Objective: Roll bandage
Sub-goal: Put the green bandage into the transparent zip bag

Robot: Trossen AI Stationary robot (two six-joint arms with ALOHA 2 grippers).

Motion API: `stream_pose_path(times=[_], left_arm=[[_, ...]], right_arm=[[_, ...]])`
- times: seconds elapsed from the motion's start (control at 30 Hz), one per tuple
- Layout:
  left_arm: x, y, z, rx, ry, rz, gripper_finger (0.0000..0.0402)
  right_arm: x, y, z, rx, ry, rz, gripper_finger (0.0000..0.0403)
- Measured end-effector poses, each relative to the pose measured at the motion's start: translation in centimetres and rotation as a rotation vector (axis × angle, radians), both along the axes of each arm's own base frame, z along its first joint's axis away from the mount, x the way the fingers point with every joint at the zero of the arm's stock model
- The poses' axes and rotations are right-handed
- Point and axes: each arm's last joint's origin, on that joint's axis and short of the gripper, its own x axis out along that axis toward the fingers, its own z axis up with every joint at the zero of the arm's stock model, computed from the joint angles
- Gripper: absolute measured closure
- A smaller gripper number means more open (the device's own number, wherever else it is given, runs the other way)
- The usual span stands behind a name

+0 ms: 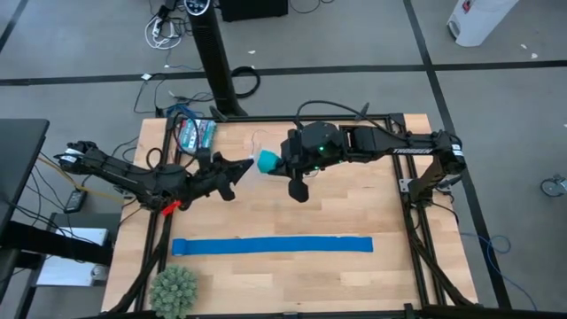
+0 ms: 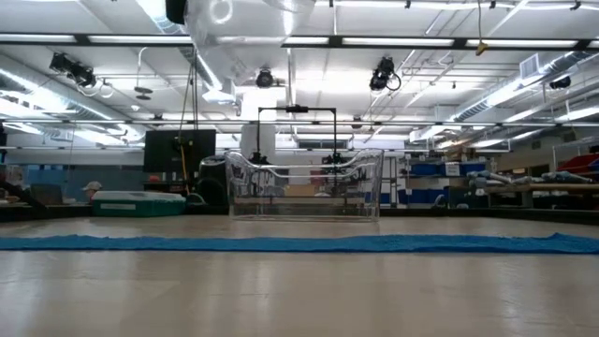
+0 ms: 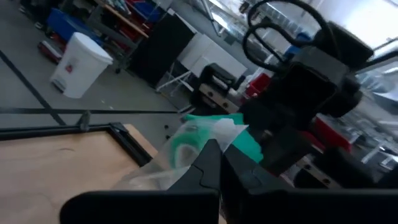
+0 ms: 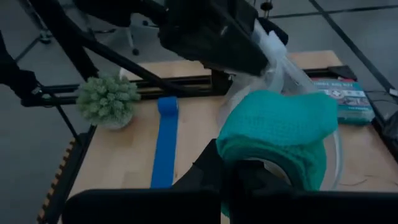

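Observation:
The bandage is a small teal roll, held in the air above the table's far middle. A clear plastic wrapper clings around it. My right gripper is shut on the roll from the table's right side. My left gripper is shut at the wrapper from the table's left side, facing the right one. My left gripper pinches the clear wrapper between its two shut fingers, beside the roll. It comes about level from the table's left. The fingers hide how much film they have. My right gripper pinches the roll's near rim between its two fingers. It comes from the table's right, slanting down. The roll is lifted clear of the table, and the wrapper trails from it toward the left gripper.
A royal-blue strip lies flat along the table's near half. A small green plant stands at the near left corner. A bandage box lies at the far left. Black frame rails edge the table.

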Motion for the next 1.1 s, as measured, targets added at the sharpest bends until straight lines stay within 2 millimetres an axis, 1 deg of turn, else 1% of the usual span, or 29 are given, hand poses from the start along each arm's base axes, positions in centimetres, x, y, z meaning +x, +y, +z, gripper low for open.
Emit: stream_pose_path(times=[0.13, 0.23, 0.27, 0.33, 0.37, 0.43, 0.47, 0.53, 0.63, 0.73, 0.77, 0.83, 0.97, 1.03, 1.1], left_arm=[[0.0, -0.1, 0.2, 0.005, -0.018, -0.045, 0.0399], [0.1, -0.3, 0.2, 0.015, -0.023, -0.096, 0.0399], [0.1, -0.3, 0.2, 0.018, -0.024, -0.112, 0.0399], [0.1, -0.4, 0.2, 0.022, -0.029, -0.143, 0.0399], [0.1, -0.4, 0.2, 0.024, -0.031, -0.151, 0.0399], [0.1, -0.5, 0.2, 0.026, -0.030, -0.165, 0.0399], [0.1, -0.5, 0.2, 0.026, -0.031, -0.165, 0.0399], [0.1, -0.5, 0.3, 0.026, -0.032, -0.166, 0.0399], [0.1, -0.5, 0.2, 0.027, -0.031, -0.166, 0.0399], [0.1, -0.5, 0.2, 0.028, -0.027, -0.171, 0.0399], [0.1, -0.5, 0.2, 0.029, -0.022, -0.172, 0.0399], [0.1, -0.5, 0.1, 0.031, -0.013, -0.172, 0.0399], [0.2, -0.6, 0.1, 0.034, -0.010, -0.183, 0.0399], [0.2, -0.6, 0.0, 0.037, -0.004, -0.190, 0.0399], [0.2, -0.6, 0.0, 0.038, 0.000, -0.192, 0.0399]], right_arm=[[0.0, 0.0, 0.1, 0.027, -0.005, 0.068, 0.0403], [-0.2, -0.3, -0.3, -0.015, 0.041, -0.029, 0.0403], [-0.3, -0.4, -0.4, -0.025, 0.047, -0.021, 0.0403], [-0.2, -0.6, -0.3, -0.016, 0.034, 0.069, 0.0403], [-0.2, -0.9, -0.3, -0.015, 0.038, 0.050, 0.0403], [-0.5, -1.2, -0.3, -0.013, 0.059, -0.078, 0.0403], [-0.5, -1.4, -0.3, 0.000, 0.053, -0.073, 0.0403], [-0.3, -1.6, 0.4, 0.055, -0.018, 0.043, 0.0403], [-0.3, -2.1, 0.8, 0.133, -0.041, -0.034, 0.0403], [-0.2, -1.7, 1.1, 0.183, -0.066, 0.110, 0.0403], [-0.3, -1.7, 1.0, 0.187, -0.056, 0.101, 0.0403], [-0.8, -1.9, 1.1, 0.189, -0.029, 0.024, 0.0403], [-1.5, -2.1, 2.1, 0.218, -0.039, 0.040, 0.0403], [-1.7, -2.4, 2.3, 0.236, -0.033, -0.016, 0.0403], [-1.7, -2.5, 2.5, 0.235, -0.043, -0.034, 0.0403]])
